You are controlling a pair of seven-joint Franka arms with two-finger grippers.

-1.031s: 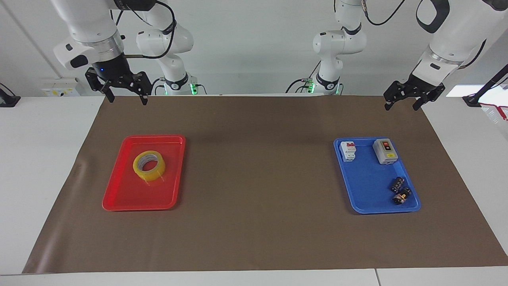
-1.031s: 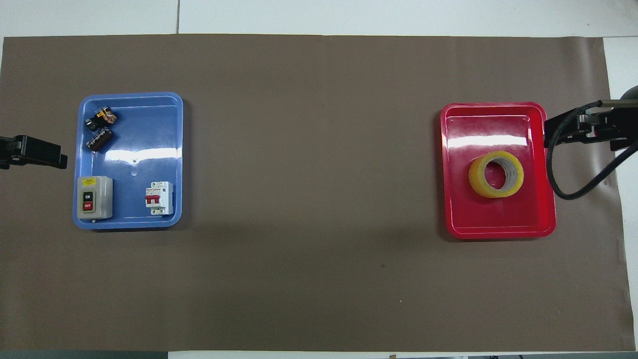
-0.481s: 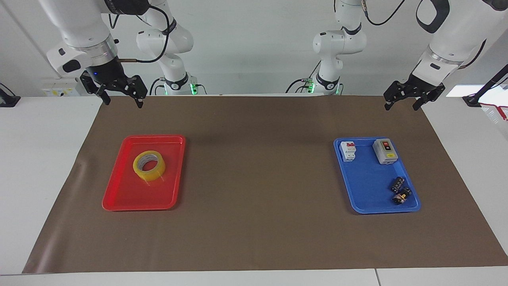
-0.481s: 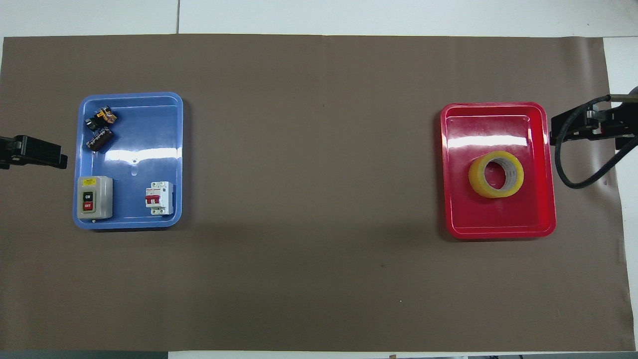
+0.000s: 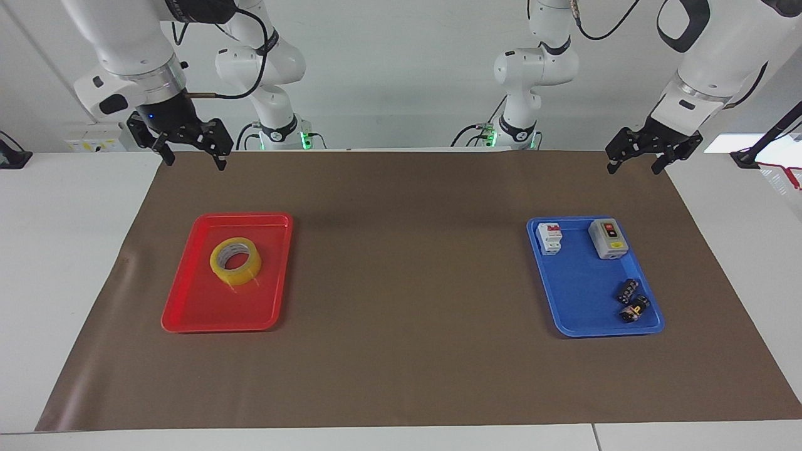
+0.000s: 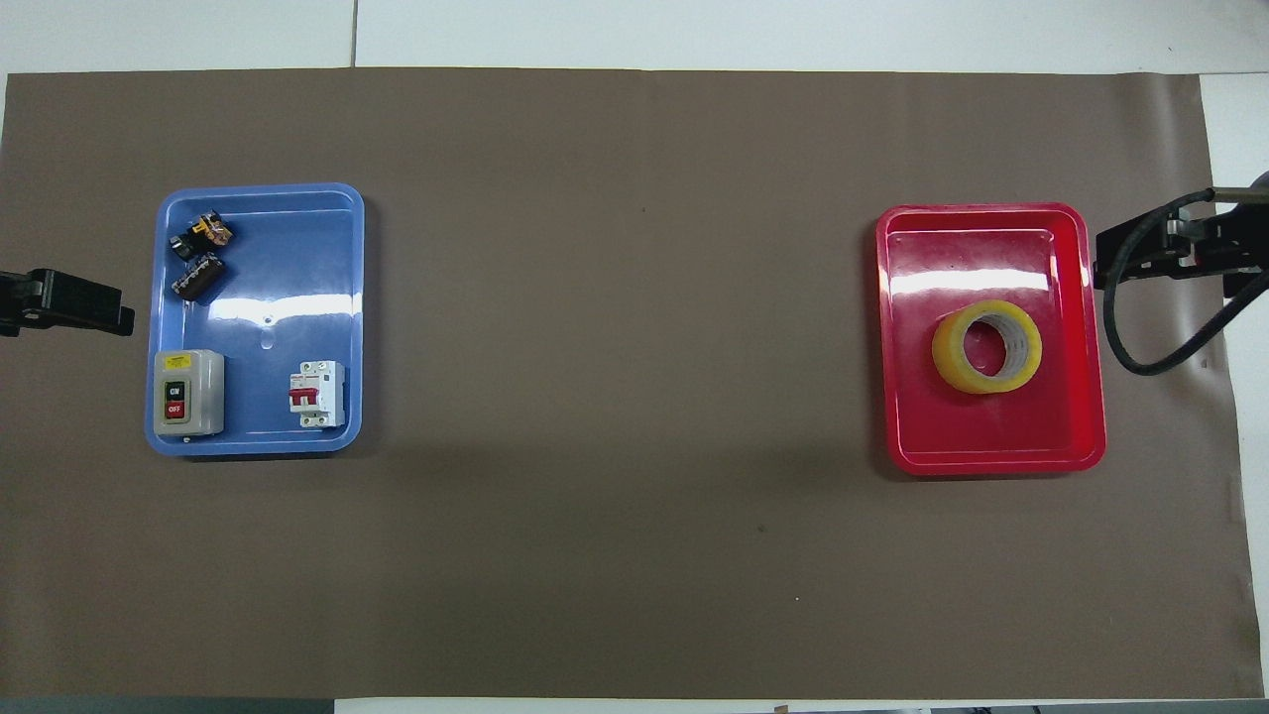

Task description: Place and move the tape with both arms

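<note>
Facing view gives you the layout: a wide brown paper mat (image 5: 407,282) covers the table, and both grippers hang over its edge nearest the robots. The right gripper (image 5: 193,161) is spread open and holds nothing; so is the left gripper (image 5: 633,169).

The shallow red plastic tray (image 5: 188,313) sits toward the right arm's end and holds the ring-shaped roll of translucent yellow tape (image 5: 235,260), which no gripper touches. Its top face looks slightly tilted, so a finger coming down on the rim may shove it across the glossy tray instead of gripping it.

The blue plastic tray (image 5: 583,313) toward the left arm's end is well apart, so you likely need a handover, where a loose grip could drop the roll.
</note>
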